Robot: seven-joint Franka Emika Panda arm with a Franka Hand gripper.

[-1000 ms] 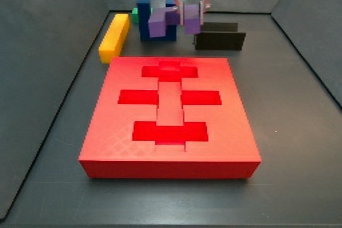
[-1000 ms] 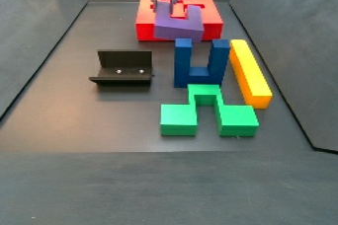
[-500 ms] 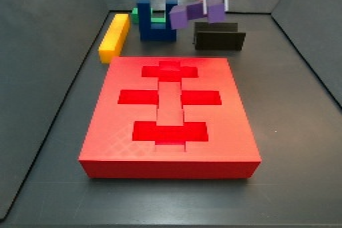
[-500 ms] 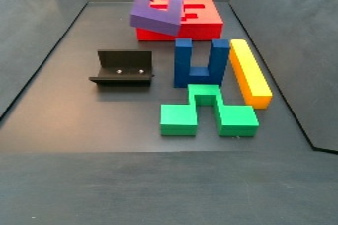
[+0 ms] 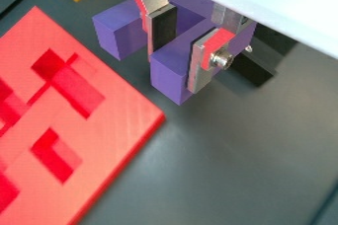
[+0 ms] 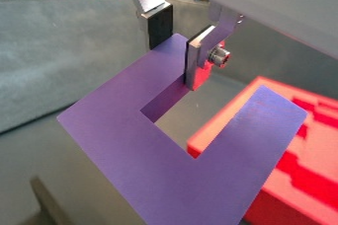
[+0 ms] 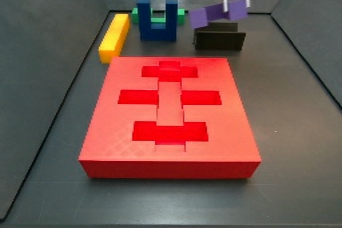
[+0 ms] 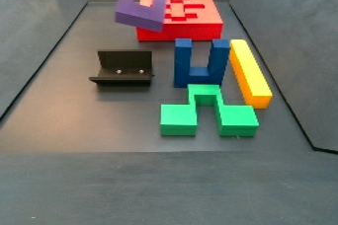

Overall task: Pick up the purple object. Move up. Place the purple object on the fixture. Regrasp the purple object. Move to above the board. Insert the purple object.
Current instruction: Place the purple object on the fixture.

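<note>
One arm: gripper (image 5: 180, 34) hangs clear of the floor, over the far end of the tray beside the board.
Jaws: closed on one prong of the purple object (image 5: 161, 43); silver finger plate (image 6: 201, 55) pressed flat against the prong in both wrist views.
Purple object: off the floor, tilted in a side view (image 8: 138, 7); in a side view (image 7: 214, 14) it sits just above the fixture, and I cannot tell whether it touches.
Fixture: dark bracket on the floor (image 8: 123, 69), right under the held piece in that view; in a side view (image 7: 221, 40) it stands past the far right corner of the board.
Board: red slab with brighter recessed cutouts (image 7: 168, 117), flat on the floor; its corner shows under the gripper in a wrist view (image 5: 59, 120).
Other pieces: blue U-shaped block (image 8: 199, 63) upright, yellow bar (image 8: 250, 72) just beside it, green piece (image 8: 207, 112) flat near the blue block's foot.
</note>
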